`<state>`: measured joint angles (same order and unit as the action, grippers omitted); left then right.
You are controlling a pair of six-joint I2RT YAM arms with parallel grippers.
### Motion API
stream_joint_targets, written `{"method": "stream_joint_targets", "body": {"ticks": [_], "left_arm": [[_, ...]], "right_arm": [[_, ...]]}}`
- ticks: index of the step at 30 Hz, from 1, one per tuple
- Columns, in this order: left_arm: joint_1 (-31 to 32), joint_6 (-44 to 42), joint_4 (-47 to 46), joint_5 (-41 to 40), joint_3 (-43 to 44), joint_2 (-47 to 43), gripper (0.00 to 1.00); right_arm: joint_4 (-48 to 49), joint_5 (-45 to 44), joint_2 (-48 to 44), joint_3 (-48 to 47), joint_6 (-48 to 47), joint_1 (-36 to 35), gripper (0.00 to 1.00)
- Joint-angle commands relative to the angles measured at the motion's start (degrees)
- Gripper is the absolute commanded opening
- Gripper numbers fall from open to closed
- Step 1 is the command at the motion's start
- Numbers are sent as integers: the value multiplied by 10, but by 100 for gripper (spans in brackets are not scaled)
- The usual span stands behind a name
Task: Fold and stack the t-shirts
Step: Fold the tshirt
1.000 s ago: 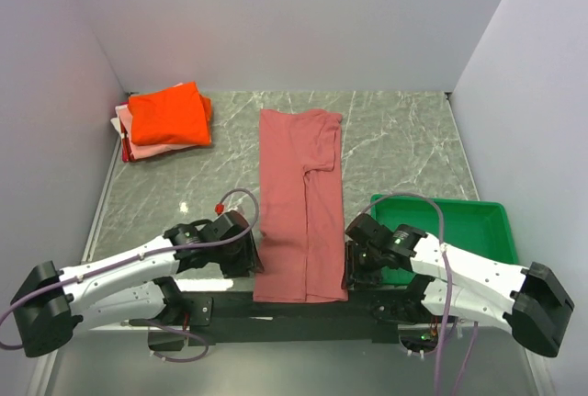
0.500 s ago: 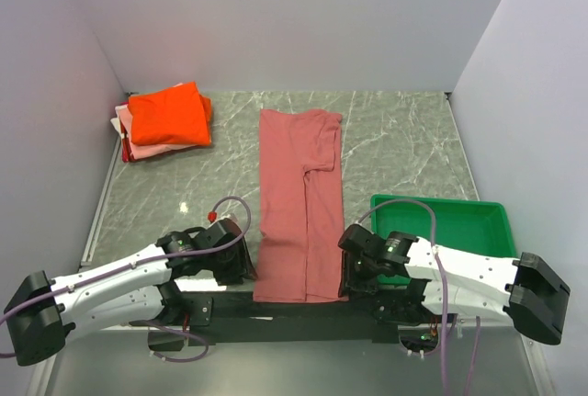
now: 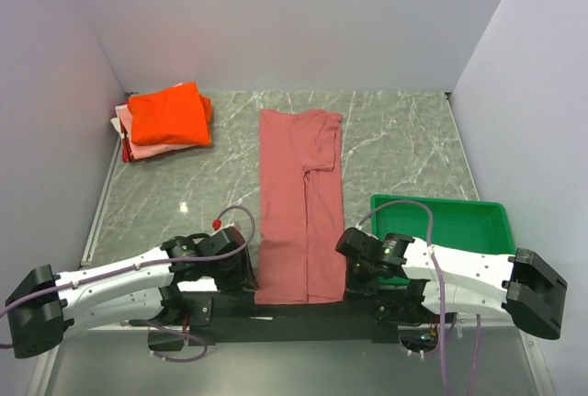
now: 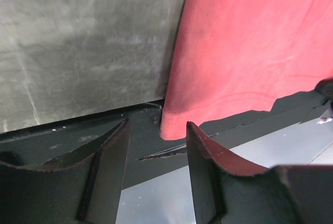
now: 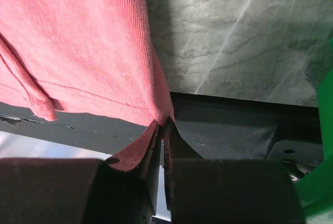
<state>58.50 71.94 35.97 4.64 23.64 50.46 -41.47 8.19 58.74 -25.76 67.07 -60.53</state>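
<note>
Pinching: right jaws clenched on tee (image 3: 299, 203), near-right corner.
Left jaws: half open, at near-left corner.
Risk: left misses hem; one-sided lift skews fold.

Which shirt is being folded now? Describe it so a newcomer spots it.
On the grey marbled table, look down the middle. The long dusty-red cotton t-shirt lies as a narrow strip; unlike the folded orange t-shirt stacked far-left, it is flat and alone.
</note>
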Motion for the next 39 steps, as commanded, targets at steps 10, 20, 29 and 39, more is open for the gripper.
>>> {"method": "stream_joint_targets", "body": {"ticks": [10, 20, 29, 39], "left_arm": [[51, 63, -78, 15, -23, 19, 52], [92, 104, -107, -7, -36, 66, 47], [113, 113, -106, -10, -27, 64, 1], [157, 123, -87, -18, 9, 69, 1]], "right_arm": [[-15, -8, -18, 9, 23, -9, 6], [-13, -9, -23, 10, 25, -12, 6], [-34, -12, -25, 4, 32, -13, 0], [-69, -14, -29, -20, 30, -13, 0]]}}
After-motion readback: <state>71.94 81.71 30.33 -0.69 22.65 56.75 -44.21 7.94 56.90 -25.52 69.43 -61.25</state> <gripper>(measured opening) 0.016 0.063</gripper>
